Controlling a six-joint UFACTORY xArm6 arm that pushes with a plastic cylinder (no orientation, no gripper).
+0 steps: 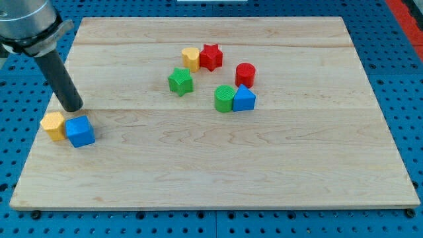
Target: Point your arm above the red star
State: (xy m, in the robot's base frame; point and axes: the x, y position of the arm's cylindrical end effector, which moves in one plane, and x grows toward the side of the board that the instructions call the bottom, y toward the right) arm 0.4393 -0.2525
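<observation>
Camera view: the red star (211, 57) lies near the top middle of a wooden board (264, 178), touching a yellow heart (191, 58) on its left. Below them sit a green star (180, 81), a red cylinder (245, 73), a green cylinder (224, 98) and a blue triangle (244, 98). Well apart at the view's left, my tip (71, 106) rests just above a yellow block (53, 125) and a blue cube (80, 131). The arm carries a plain rod with no pincer.
</observation>
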